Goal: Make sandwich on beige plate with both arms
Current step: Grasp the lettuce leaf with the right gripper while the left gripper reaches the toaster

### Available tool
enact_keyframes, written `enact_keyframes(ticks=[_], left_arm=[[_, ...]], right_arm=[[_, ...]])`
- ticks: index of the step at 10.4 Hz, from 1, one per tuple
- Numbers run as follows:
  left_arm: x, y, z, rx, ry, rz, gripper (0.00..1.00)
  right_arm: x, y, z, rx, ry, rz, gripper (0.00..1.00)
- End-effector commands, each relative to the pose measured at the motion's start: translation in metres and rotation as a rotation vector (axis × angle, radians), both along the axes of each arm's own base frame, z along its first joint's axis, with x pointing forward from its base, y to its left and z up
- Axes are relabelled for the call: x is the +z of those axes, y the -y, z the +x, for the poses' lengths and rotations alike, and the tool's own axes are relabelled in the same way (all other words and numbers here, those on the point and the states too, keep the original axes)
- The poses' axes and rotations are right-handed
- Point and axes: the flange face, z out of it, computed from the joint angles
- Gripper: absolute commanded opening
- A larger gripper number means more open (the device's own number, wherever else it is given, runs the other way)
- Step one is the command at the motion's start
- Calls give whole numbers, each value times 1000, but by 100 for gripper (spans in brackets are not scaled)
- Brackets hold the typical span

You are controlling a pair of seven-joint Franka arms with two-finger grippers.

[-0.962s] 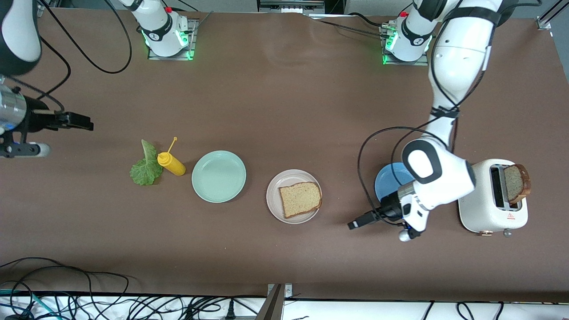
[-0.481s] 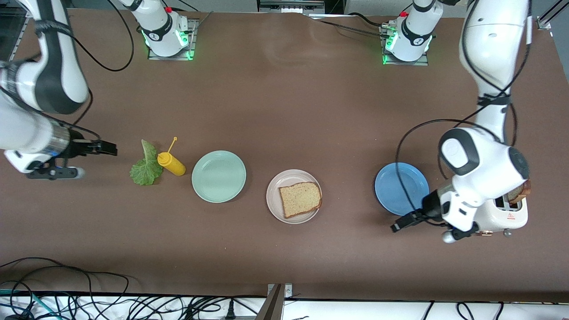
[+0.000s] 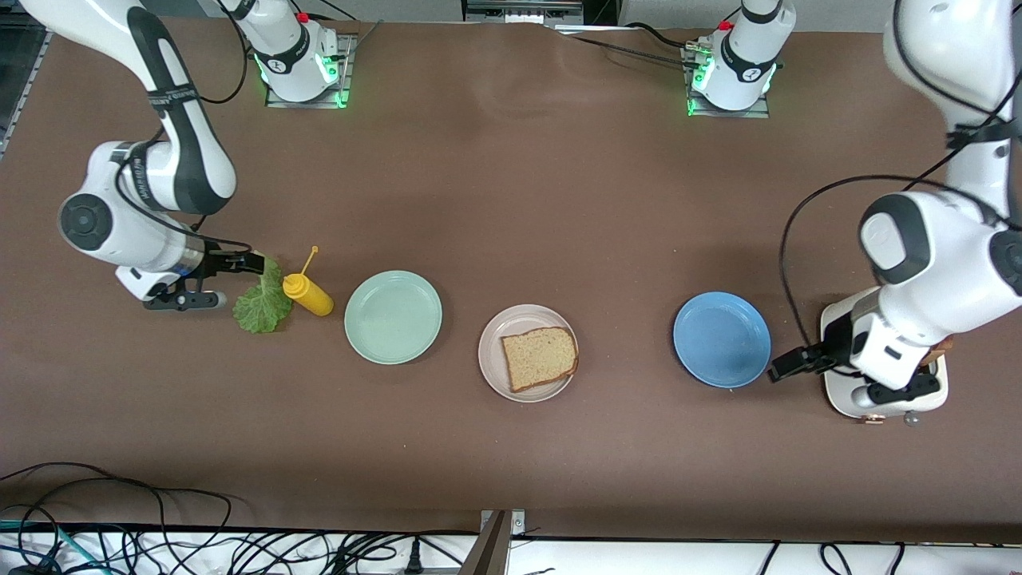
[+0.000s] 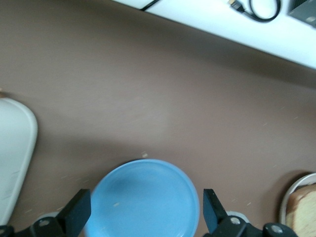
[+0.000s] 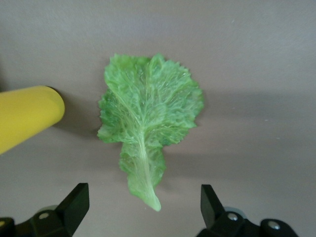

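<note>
On beige plate: one bread slice; mint plate, blue plate bare

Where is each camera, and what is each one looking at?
Front view: high across the table, facing both arms; it shows the beige plate holding a bread slice, and the left gripper and right gripper.
Left wrist view: on the left arm, looking down between its open fingers at the blue plate.
Right wrist view: on the right arm, looking down between its open fingers at the lettuce leaf.
Shared: the front view also shows that blue plate and lettuce leaf.
</note>
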Motion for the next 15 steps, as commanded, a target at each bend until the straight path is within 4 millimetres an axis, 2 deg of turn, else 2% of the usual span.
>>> enact_keyframes(ticks=[1, 2, 3, 4, 5, 7, 8, 10, 13, 15], left_arm=[[36, -10, -29, -54, -61, 86, 100], [46, -12, -36, -74, -87, 114, 100], [57, -13, -44, -92, -119, 140, 100], [69, -14, -52, -99, -145, 146, 100], [82, -19, -60, -119, -157, 142, 100], [98, -35, -70, -189, -166, 138, 100], [97, -46, -71, -221, -167, 141, 100], [92, -68, -69, -331, -183, 256, 100], [96, -85, -69, -307, -173, 254, 100], [94, -76, -68, -287, -171, 232, 100]], right_arm=[[-50, 1, -9, 23, -43, -5, 100], [-54, 1, -10, 23, -51, -5, 100], [-54, 1, -11, 29, -52, -4, 72], [-54, 1, -10, 66, -54, 3, 9], [-54, 4, -10, 73, -57, 7, 0], [-58, 5, -11, 71, -65, 8, 0], [-57, 5, -10, 71, -63, 8, 0], [-47, 5, -5, 74, -44, 8, 0], [3, 4, 20, 75, -52, 11, 0], [47, 2, 43, 76, -85, 13, 0]])
